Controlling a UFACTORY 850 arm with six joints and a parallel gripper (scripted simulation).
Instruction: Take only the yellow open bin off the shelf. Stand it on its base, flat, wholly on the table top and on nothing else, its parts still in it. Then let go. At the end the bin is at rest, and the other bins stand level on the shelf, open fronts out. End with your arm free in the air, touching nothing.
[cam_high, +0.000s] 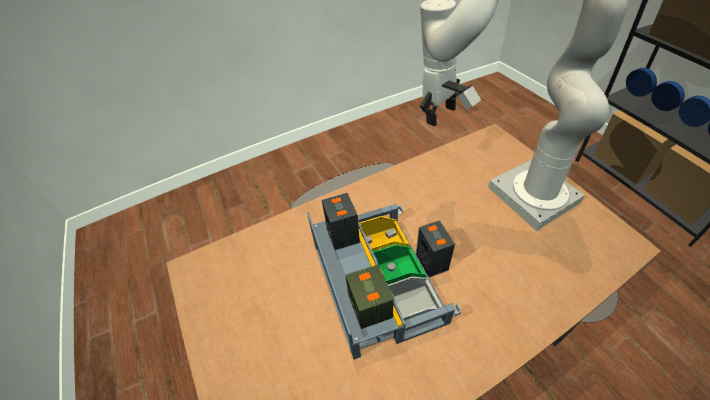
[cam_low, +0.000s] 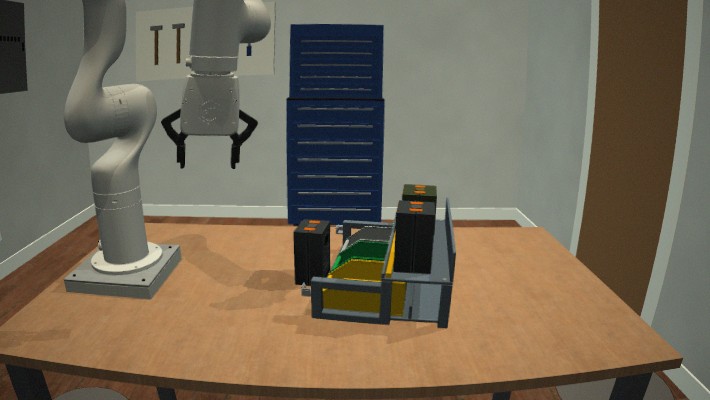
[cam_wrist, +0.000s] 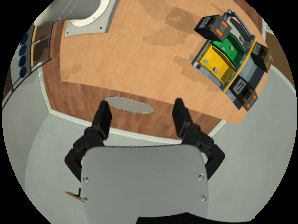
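The robot's smooth, glossy white arm (cam_low: 112, 150) is built of thick rounded tubular segments with faint seam lines ringing the joints. It rises from a white circular flange set on a square pale grey base plate (cam_high: 537, 200) with small dark screws at its corners. At the wrist sits a boxy light grey gripper housing (cam_low: 209, 106) bearing a faint circular emblem and small screws near its edges. Black angular linkages carry two slim black fingers (cam_low: 181, 152). A small grey box on a black bracket (cam_high: 465, 95) is mounted beside the housing.
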